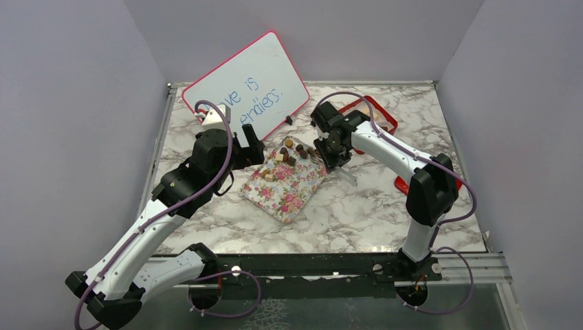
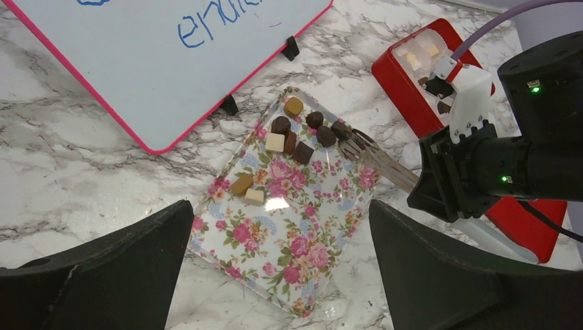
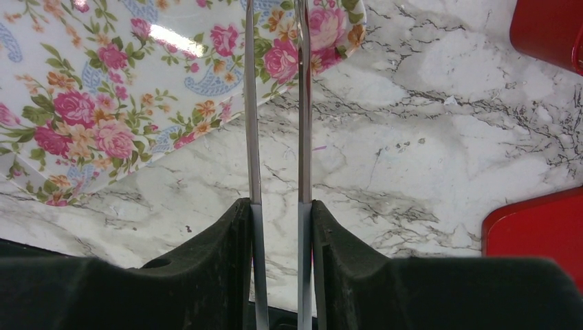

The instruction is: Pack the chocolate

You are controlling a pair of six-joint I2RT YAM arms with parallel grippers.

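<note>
Since the chocolate [image 2: 302,134] at the far end of the floral tray [image 2: 289,275] looks light and smudgeable, pinch one piece gently across its sides. Right end effector [image 3: 277,210] clamps metal tongs [image 2: 378,159]; left end effector [image 2: 280,206] gapes empty.

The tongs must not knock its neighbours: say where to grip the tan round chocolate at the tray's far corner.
Pinch the tan round chocolate across its curved sides, tongs coming down from above. It sits flat and alone near the tray corner, so both sides look free; the dark pieces lie just inward.
</note>
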